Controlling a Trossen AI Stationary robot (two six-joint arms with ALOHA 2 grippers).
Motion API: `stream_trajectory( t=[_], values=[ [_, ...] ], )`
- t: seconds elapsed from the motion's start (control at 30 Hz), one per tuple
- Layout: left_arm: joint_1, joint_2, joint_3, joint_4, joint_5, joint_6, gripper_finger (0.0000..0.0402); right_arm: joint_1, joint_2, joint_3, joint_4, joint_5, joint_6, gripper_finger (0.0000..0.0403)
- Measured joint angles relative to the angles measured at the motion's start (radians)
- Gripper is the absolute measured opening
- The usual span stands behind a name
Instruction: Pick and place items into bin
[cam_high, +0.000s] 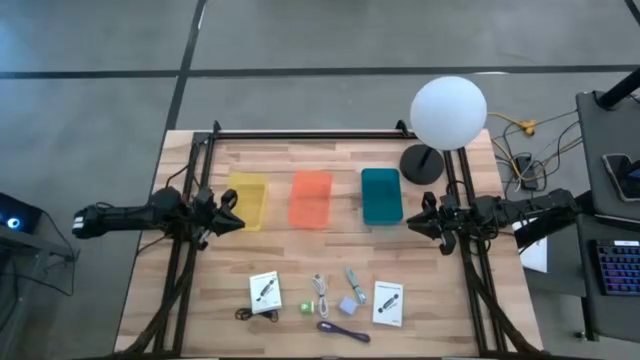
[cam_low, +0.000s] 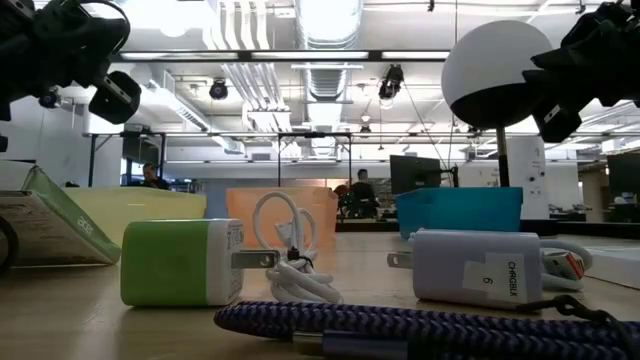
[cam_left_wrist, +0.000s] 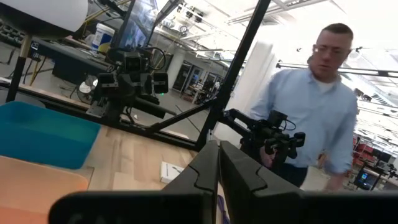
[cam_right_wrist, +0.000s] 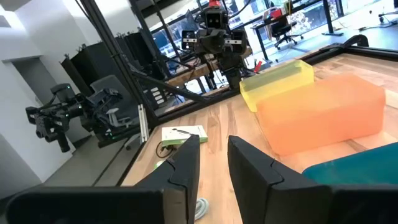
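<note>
Items (cam_high: 322, 300) lie well clear of both pincers, L (cam_high: 232, 212) & R (cam_high: 416, 220).

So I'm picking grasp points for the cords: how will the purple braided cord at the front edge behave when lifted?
The purple cord is likely floppy: it lies folded in a narrow bundle, so its ends would probably sag. Its braided sheath should grip reasonably. It looks light and unlikely to roll.

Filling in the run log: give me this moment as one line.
left gripper: shut, idle beside yellow bin | right gripper: open, idle beside teal bin | items: all on table | bins: no items seen
</note>
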Motion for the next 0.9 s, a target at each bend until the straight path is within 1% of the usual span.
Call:
stream_trajectory(
  t=[0.33, 0.37, 0.4, 0.47, 0.5, 0.6, 0.67, 0.77, 0.83, 0.9],
  values=[
    [0.000, 0.000, 0.000, 0.000, 0.000, 0.000, 0.0000, 0.000, 0.000, 0.000, 0.000, 0.000, 0.000, 0.0073],
    [0.000, 0.000, 0.000, 0.000, 0.000, 0.000, 0.0000, 0.000, 0.000, 0.000, 0.003, 0.012, 0.000, 0.0073],
    [0.000, 0.000, 0.000, 0.000, 0.000, 0.000, 0.0000, 0.000, 0.001, 0.000, 0.010, 0.048, 0.005, 0.0073],
    [0.000, 0.000, 0.000, 0.000, 0.000, 0.000, 0.0000, -0.001, 0.000, 0.000, 0.028, 0.133, 0.071, 0.0073],
    [0.000, 0.000, 0.000, 0.000, 0.000, 0.000, 0.0000, -0.001, 0.000, 0.000, 0.041, 0.155, 0.124, 0.0073],
    [0.000, 0.000, 0.000, 0.000, 0.000, 0.000, 0.0000, -0.001, 0.000, 0.000, 0.066, 0.186, 0.301, 0.0073],
    [0.000, 0.000, 0.000, 0.000, 0.000, 0.000, 0.0000, -0.001, 0.000, 0.000, 0.074, 0.186, 0.377, 0.0073],
    [0.000, 0.000, 0.000, 0.000, 0.000, 0.000, 0.0000, -0.001, 0.000, 0.000, 0.086, 0.194, 0.398, 0.0073],
    [0.000, 0.000, 0.000, 0.000, 0.000, 0.028, 0.0000, -0.002, 0.000, 0.000, 0.108, 0.245, 0.413, 0.0073],
    [0.000, 0.000, 0.000, 0.000, 0.000, 0.092, 0.0000, -0.002, 0.000, 0.000, 0.153, 0.303, 0.441, 0.0073]
  ],
)
